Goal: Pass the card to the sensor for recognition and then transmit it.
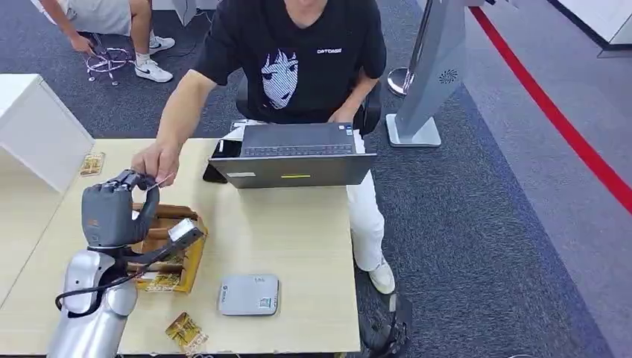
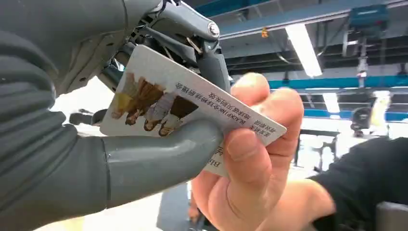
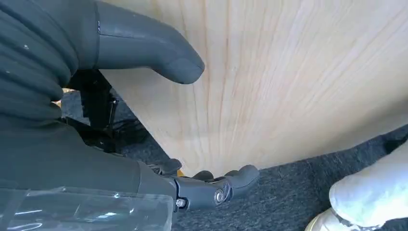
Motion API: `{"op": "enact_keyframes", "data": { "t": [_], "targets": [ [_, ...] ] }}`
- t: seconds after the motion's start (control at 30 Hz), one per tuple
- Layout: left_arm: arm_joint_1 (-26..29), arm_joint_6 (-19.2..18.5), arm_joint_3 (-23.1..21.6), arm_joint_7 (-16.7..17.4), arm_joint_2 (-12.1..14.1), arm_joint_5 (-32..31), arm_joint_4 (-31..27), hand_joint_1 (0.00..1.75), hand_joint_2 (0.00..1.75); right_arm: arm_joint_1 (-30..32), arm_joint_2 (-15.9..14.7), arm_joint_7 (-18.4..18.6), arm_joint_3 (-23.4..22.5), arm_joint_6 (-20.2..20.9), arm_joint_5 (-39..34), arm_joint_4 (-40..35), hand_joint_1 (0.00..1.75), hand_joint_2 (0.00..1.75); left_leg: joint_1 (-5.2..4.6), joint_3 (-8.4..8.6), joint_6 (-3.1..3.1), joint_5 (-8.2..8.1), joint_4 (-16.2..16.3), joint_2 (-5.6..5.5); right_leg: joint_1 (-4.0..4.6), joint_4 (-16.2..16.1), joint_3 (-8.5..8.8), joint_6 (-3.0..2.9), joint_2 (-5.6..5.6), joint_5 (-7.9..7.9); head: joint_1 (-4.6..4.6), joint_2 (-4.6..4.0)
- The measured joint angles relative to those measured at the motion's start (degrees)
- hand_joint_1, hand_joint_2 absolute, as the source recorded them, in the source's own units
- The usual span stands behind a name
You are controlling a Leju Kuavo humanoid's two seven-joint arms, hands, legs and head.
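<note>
Grey thumb and darker fingers of the left hand (image 2: 144, 144) are clamped on the card (image 2: 192, 108), and in the left wrist view that card runs from upper left of the frame down toward centre right, its far end pinched by the person's hand (image 2: 250, 163). So both parties have it at once: the robot's thumb presses under the printed face, and the person's thumb and fingers close over the outer end. In the head view the left hand (image 1: 119, 212) is raised at left of frame, above the wooden card box (image 1: 175, 250), with the person's hand (image 1: 156, 160) touching its fingertips from above. The card there is too thin to make out clearly.

By my reading this is the hand-over: the card's long axis points from robot to person, and the next move is the left hand loosening its hold.

Down at the table edge, the right hand (image 3: 192, 187) hangs with fingers apart, holding nothing.

Further out on the table (image 1: 298, 239), the grey sensor (image 1: 248, 294) sits lower centre, the laptop (image 1: 294, 156) beyond.
</note>
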Motion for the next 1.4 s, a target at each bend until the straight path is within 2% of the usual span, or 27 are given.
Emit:
{"op": "enact_keyframes", "data": {
  "t": [0.2, 0.23, 0.27, 0.5, 0.67, 0.8, 0.83, 0.93, 1.03, 1.17, 1.23, 1.4],
  "targets": [
    [-0.6, 0.4, 2.4, -0.3, 0.5, 0.5, 2.9, 1.75, 1.75, 0.0, 0.1, 0.0, 0.0, 0.0, 0.1, 0.0, 0.0, 1.75, -0.02, -0.03, 0.0, 0.0, 0.0, 0.01, -0.01, 0.0, -0.04, 0.02, 0.05, 0.02, -0.02, 0.0],
    [-0.6, 0.5, 2.6, -0.5, 0.5, 0.6, 3.1, 0.19, 1.75, 0.0, 0.1, 0.0, 0.0, 0.0, 0.1, 0.0, 0.0, 1.75, -0.02, -0.03, 0.0, 0.0, 0.0, 0.01, -0.01, 0.0, -0.05, 0.02, 0.06, 0.02, -0.02, 0.0],
    [-0.6, 0.5, 2.8, -0.7, 0.5, 0.7, 3.2, 0.0, 1.75, 0.0, 0.1, 0.0, 0.0, 0.0, 0.2, 0.0, 0.0, 1.75, -0.02, -0.04, 0.0, -0.01, 0.0, 0.02, -0.01, 0.0, -0.06, 0.02, 0.07, 0.01, -0.02, 0.0],
    [1.2, 1.1, 2.9, -1.6, 0.2, 0.9, 2.8, 0.0, 1.75, 0.0, 0.1, -0.2, -0.2, 0.1, 0.1, 0.0, 0.0, 1.75, -0.02, -0.09, 0.0, -0.02, 0.0, 0.01, -0.01, 0.0, -0.13, 0.03, 0.06, -0.02, -0.02, 0.0],
    [5.6, 1.3, 2.7, -2.7, -0.5, 0.0, -2.9, 0.0, 1.75, 0.1, 0.1, -1.0, -1.2, 0.2, -0.1, 0.0, 0.0, 1.75, -0.02, -0.1, 0.0, -0.02, 0.0, 0.02, -0.01, 0.0, -0.14, 0.03, 0.06, -0.01, 0.0, 0.0],
    [9.7, -0.4, 0.7, -3.7, -0.7, -1.9, -8.9, 0.0, 1.75, 0.2, 0.1, -1.5, -2.1, 0.5, -0.1, 0.0, 0.0, 1.75, -0.03, -0.1, 0.01, -0.03, 0.0, 0.03, -0.02, -0.1, -0.14, 0.04, 0.04, -0.01, 0.0, 0.0],
    [10.6, -1.7, -0.1, -4.4, -0.7, -0.7, -10.2, 0.0, 1.75, 0.2, 0.1, -1.6, -2.3, 0.7, -0.2, 0.0, 0.0, 1.75, -0.03, -0.1, 0.01, -0.03, 0.0, 0.03, -0.02, -0.1, -0.14, 0.04, 0.04, -0.01, -0.02, 0.0],
    [13.7, -12.3, -3.2, -10.2, -0.7, 9.6, -13.8, 0.0, 1.75, 0.4, 0.1, -2.3, -2.9, 0.9, -0.3, 0.0, 0.0, 1.75, -0.03, -0.09, 0.0, -0.05, 0.0, 0.04, -0.02, -0.1, -0.15, 0.04, 0.06, -0.02, -0.02, 0.0],
    [17.5, -14.8, -8.5, -12.5, -0.7, 7.4, -16.7, 0.0, 1.75, 0.6, 0.0, -3.1, -3.9, 0.9, -1.0, 0.0, 0.0, 1.75, -0.04, -0.13, 0.02, -0.06, 0.0, 0.03, -0.03, -0.1, -0.16, 0.05, 0.04, -0.03, 0.04, 0.0],
    [21.0, -14.6, -16.1, -11.5, 0.3, 2.9, -18.5, 0.0, 1.75, 0.8, 0.0, -3.3, -4.7, 1.0, -0.7, 0.0, 0.0, 1.75, -0.05, -0.14, 0.04, -0.12, 0.0, 0.05, -0.03, -0.1, -0.21, 0.05, 0.05, -0.04, 0.04, 0.0],
    [21.7, -14.6, -17.7, -11.2, 0.8, 2.3, -18.8, 0.0, 1.75, 0.8, -0.1, -3.3, -5.0, 1.0, -0.5, 0.0, 0.0, 1.75, -0.04, -0.14, 0.04, -0.12, 0.0, 0.05, -0.02, -0.1, -0.22, 0.05, 0.05, -0.04, 0.04, 0.0],
    [22.5, -15.4, -20.1, -6.2, 2.8, -3.6, -18.4, 0.0, 1.75, 0.9, -0.2, -3.3, -5.6, 1.0, 0.1, 0.0, 0.0, 1.75, -0.02, -0.14, 0.04, -0.12, 0.0, 0.07, -0.02, -0.1, -0.22, 0.04, 0.05, -0.05, 0.02, 0.0]
  ]
}}
